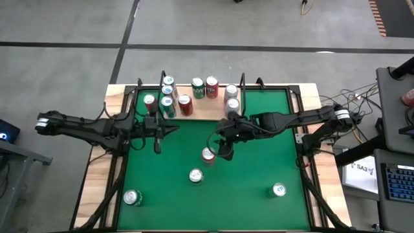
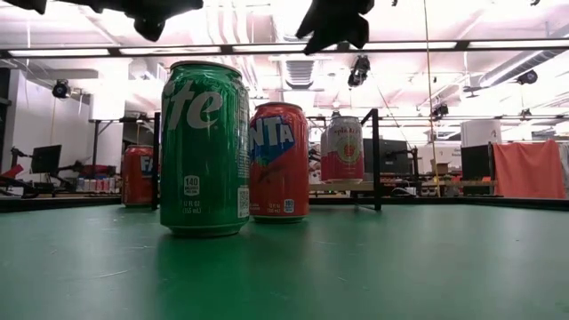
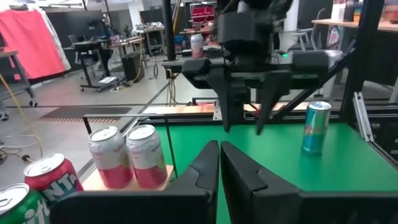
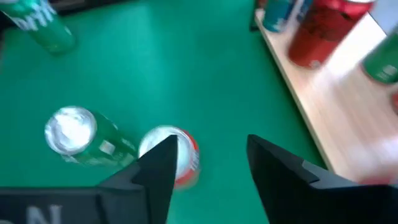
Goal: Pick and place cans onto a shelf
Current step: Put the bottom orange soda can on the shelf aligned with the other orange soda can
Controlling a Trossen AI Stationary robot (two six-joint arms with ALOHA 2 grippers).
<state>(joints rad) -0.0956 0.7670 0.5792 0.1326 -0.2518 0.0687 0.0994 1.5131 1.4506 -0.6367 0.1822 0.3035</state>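
Several cans stand upright on the light-wood shelf [image 1: 194, 111] at the table's far edge. Two red cans [image 1: 208, 155], two green cans [image 1: 195, 175] and one more can [image 1: 132, 197] [image 1: 278, 189] stand on the green table. My right gripper [image 4: 211, 165] hangs open above the table, slanting down over a red can [image 4: 180, 155], touching nothing. My left gripper [image 3: 219, 163] is shut and empty, held level in the air just in front of the shelf's left part [image 1: 173, 129].
Black wire uprights [image 1: 139, 84] [image 1: 242, 81] stand at the shelf's ends. On the shelf are pink-white cans [image 3: 127, 155], a red can [image 3: 53, 177] and a green can [image 3: 15, 205]. Bare board shows at the shelf's right part [image 4: 336, 118]. The table has wooden edges [image 1: 97, 168].
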